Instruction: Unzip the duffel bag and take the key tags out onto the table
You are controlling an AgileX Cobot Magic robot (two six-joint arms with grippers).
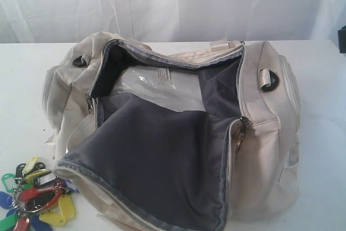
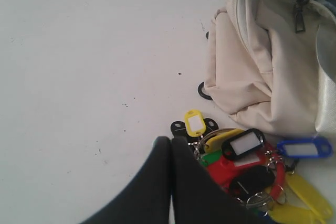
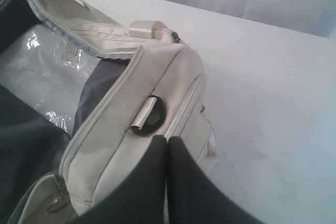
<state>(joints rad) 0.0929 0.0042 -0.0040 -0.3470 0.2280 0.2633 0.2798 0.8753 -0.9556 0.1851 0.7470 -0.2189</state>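
Left fingers [image 2: 151, 184], right fingers [image 3: 147, 182] each pressed together; key tags [image 1: 40, 198] on table [image 1: 320, 106], bag [image 1: 270, 133] unzipped

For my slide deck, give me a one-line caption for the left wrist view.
Shut left pincer beside the key tags lying on the white table, next to the cream duffel bag.
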